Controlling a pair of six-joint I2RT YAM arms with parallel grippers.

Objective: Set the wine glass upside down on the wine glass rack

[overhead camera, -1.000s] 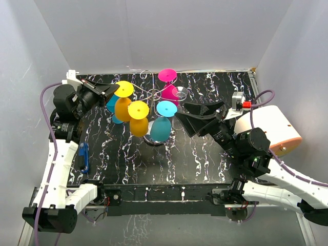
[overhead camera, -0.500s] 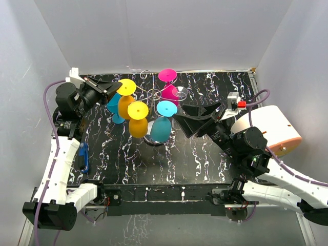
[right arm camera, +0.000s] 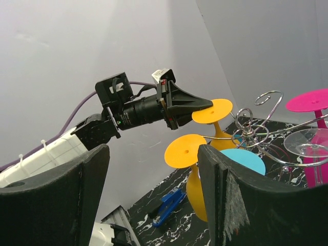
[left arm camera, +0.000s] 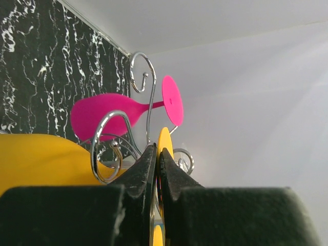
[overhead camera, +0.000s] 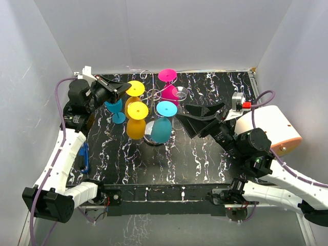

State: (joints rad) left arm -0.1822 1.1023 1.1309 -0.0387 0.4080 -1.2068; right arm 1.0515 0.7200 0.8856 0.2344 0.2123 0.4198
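The held wine glass (overhead camera: 135, 88) is yellow and hangs foot up, bowl down. My left gripper (overhead camera: 122, 88) is shut on the rim of its foot (left arm camera: 164, 142), just left of the wine glass rack (overhead camera: 154, 94), a silver wire stand with scroll arms (left arm camera: 141, 72). From the right wrist view the held yellow glass (right arm camera: 212, 109) is close beside the rack's centre ring (right arm camera: 245, 119); I cannot tell whether its stem rests on an arm. My right gripper (overhead camera: 201, 119) stands open and empty, right of the rack.
Hanging foot up on the rack are a second yellow glass (overhead camera: 137, 110), a cyan glass (overhead camera: 166, 108), a pink glass (overhead camera: 167, 75) and a clear glass (overhead camera: 180, 93). A teal glass (overhead camera: 114, 106) stands left of the rack. A blue clip (overhead camera: 84, 157) lies at the mat's left edge.
My left gripper has carried the yellow glass to the right, closer to the rack's centre. The right arm has barely shifted and stays open.
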